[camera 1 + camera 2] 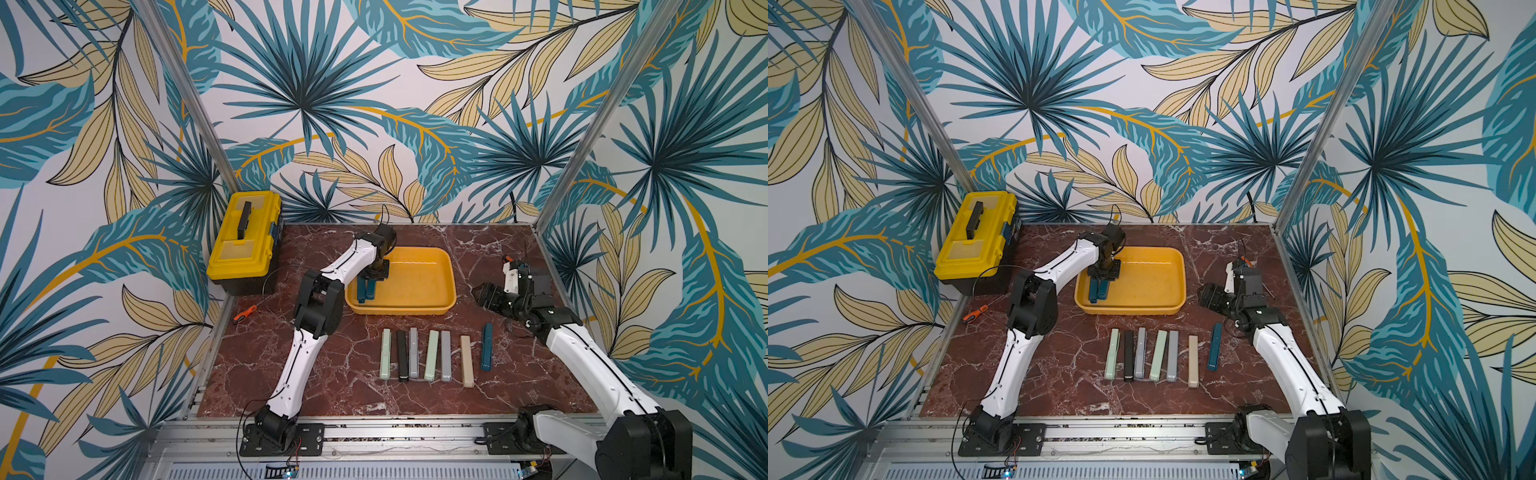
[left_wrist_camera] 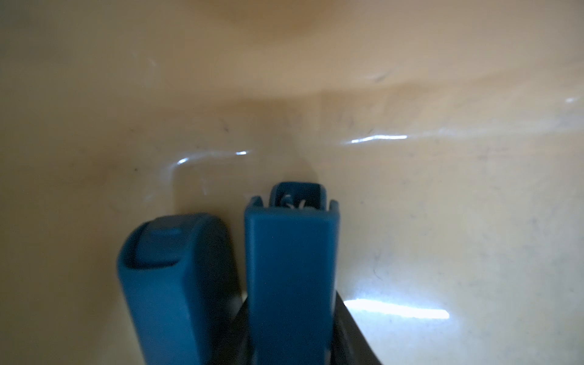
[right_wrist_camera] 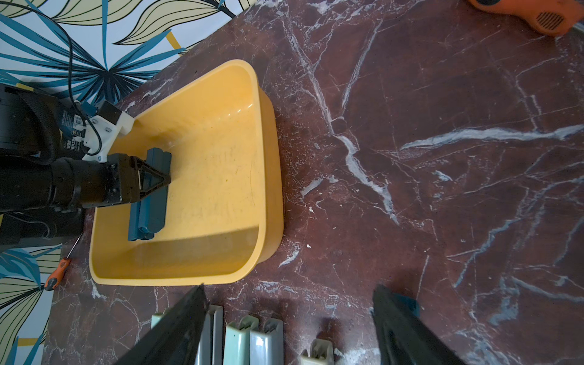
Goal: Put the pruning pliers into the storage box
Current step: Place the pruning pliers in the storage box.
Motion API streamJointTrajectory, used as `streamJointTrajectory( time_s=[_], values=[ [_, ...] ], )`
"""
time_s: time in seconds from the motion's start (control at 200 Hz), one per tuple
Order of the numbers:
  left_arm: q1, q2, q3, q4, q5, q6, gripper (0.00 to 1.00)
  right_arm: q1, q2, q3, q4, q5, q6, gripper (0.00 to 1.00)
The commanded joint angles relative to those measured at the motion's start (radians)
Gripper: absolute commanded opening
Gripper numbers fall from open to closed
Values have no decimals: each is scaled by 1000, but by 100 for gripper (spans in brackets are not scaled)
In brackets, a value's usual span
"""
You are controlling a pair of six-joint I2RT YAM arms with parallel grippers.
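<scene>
Storage box [image 1: 403, 311]: most of floor bare, left end taken by two teal pliers [image 1: 361, 296] with left gripper [image 1: 372, 282] down on them. Worktop [image 1: 478, 249] behind box open. In front, row of pliers [image 1: 431, 355] lies side by side, narrow gaps only; right gripper [image 1: 480, 293] hangs off box's right end

Dark red marble with white veins covers the bench [image 1: 478, 249]. The tray [image 1: 415, 278] is yellow-orange, the two bars [image 3: 148, 218] in it dark teal. The row of bars [image 1: 431, 355] near the front edge runs mint green, black, grey, mint green, grey, beige, dark teal. The toolbox [image 1: 245, 241] at the back left corner is yellow and black.
</scene>
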Motion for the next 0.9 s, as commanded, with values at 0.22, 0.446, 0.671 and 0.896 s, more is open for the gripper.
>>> streamJointTrajectory(
  time_s=[0.22,0.446,0.671,0.896],
  values=[
    [5,0,16,9,13,7,39,5,8,-23,8,8,-10,84],
    [6,-43,18,1,11,1,42,4,0,-24,8,4,-6,84],
    [6,-113,20,4,31,-11,44,5,-6,-27,10,0,-6,84],
    [5,-159,21,-11,36,-12,45,4,-12,-34,15,-2,-3,84]
  ],
)
